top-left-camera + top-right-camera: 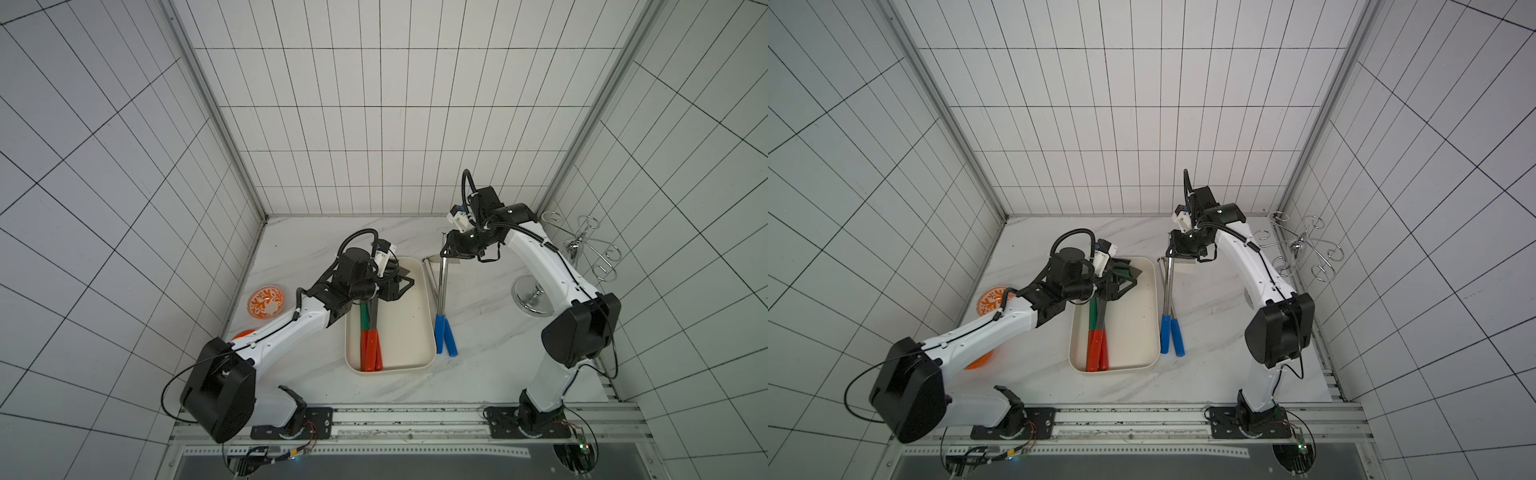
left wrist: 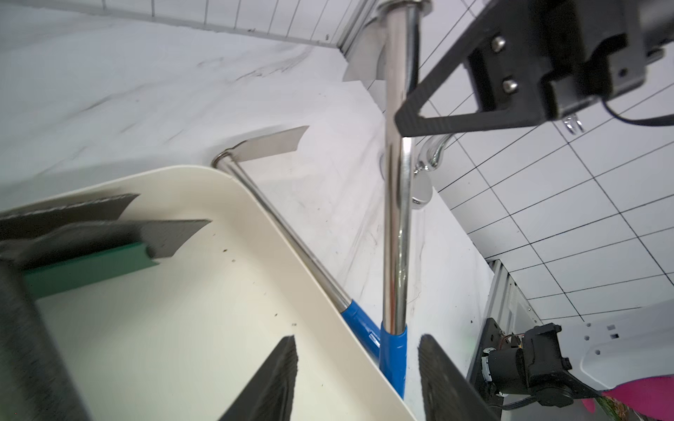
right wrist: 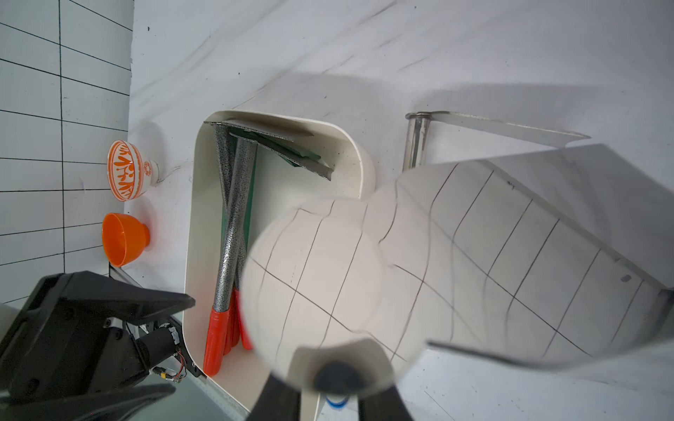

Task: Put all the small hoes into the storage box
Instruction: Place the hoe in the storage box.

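In both top views I look steeply down from high over the near edge onto the whole table (image 1: 478,374). My left wrist camera sits close above the storage box (image 2: 175,173), facing right; my right wrist camera faces left across that same box.

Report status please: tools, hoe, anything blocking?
Left tool open over box. Right tool shut on hoe shaft, handle end low beside box. Second blue hoe lies against box wall, may block.
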`<act>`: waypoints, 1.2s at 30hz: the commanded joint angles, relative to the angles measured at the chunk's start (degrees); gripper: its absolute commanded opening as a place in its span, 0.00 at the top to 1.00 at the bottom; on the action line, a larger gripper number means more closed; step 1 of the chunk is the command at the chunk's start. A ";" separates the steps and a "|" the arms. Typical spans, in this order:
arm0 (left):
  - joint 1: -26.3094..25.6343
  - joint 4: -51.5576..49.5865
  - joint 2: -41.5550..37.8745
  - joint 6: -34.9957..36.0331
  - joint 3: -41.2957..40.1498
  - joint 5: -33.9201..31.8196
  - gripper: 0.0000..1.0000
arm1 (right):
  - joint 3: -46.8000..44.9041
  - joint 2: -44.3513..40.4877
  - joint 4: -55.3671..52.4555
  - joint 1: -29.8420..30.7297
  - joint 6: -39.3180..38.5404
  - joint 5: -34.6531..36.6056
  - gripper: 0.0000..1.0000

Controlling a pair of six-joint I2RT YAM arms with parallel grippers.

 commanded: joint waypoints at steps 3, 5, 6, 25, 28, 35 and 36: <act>-1.93 17.06 4.27 -0.61 -2.06 4.02 0.42 | 3.63 -0.54 2.90 -0.56 2.41 -6.29 1.00; -2.71 18.64 5.55 -0.18 -2.02 4.44 0.39 | 3.28 -0.81 3.38 -0.55 2.65 -6.48 1.00; -3.02 19.70 6.45 -0.18 -2.02 4.55 0.39 | 2.96 -0.98 3.69 -0.63 2.75 -6.74 1.00; -7.39 36.06 20.93 -11.00 2.42 10.22 0.40 | -0.62 -2.91 7.19 -0.81 4.08 -9.13 1.00; -7.52 34.75 20.81 -11.77 3.07 11.65 0.48 | -1.41 -3.40 8.17 -0.86 4.51 -9.05 1.00; -7.35 24.41 17.29 -9.10 4.04 11.58 0.74 | -1.65 -3.78 9.35 -0.90 5.60 -8.78 0.99; -7.39 21.99 16.44 -8.16 4.33 10.63 0.80 | -1.75 -3.83 9.50 -0.90 5.87 -8.70 0.98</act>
